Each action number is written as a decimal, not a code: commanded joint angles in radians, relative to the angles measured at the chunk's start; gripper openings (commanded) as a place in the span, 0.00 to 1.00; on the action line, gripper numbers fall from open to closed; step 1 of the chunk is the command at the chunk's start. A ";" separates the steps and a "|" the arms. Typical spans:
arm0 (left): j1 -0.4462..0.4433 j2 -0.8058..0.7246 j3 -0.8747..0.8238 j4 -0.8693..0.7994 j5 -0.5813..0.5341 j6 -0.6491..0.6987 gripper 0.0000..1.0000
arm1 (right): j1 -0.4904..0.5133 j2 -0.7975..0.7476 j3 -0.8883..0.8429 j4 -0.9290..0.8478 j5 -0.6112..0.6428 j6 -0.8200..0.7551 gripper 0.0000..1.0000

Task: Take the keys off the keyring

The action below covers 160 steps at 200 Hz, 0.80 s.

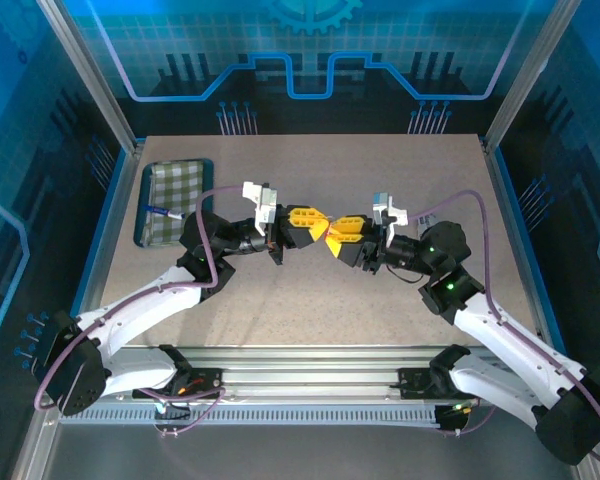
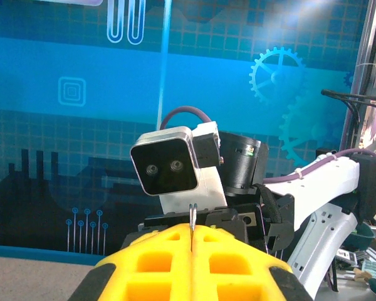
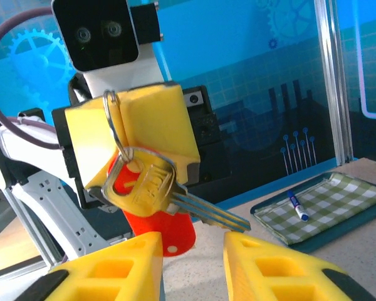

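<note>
Robotics laboratory test cell: a bench table point(image 1: 310, 300) enclosed by aluminium frame posts point(image 1: 88, 70) and blue panels point(image 1: 430, 40) printed with gear and circuit motifs on the left, right and far sides.

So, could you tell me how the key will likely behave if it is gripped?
The key looks like rigid metal, so it probably won't bend. It hangs on the thin keyring pinched by the left gripper, so it may swing when nudged. Its smooth blade could slip.
</note>
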 commanded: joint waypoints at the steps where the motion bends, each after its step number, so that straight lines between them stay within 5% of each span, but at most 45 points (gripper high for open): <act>1: 0.004 0.005 -0.011 0.044 0.022 -0.023 0.00 | 0.022 -0.010 0.050 -0.012 0.042 -0.038 0.40; 85: 0.004 0.013 -0.004 0.049 0.026 -0.030 0.00 | 0.052 -0.023 0.070 -0.060 0.127 -0.109 0.48; 160: 0.004 0.018 -0.011 0.053 0.036 -0.038 0.00 | 0.055 0.003 0.058 0.077 0.088 -0.049 0.37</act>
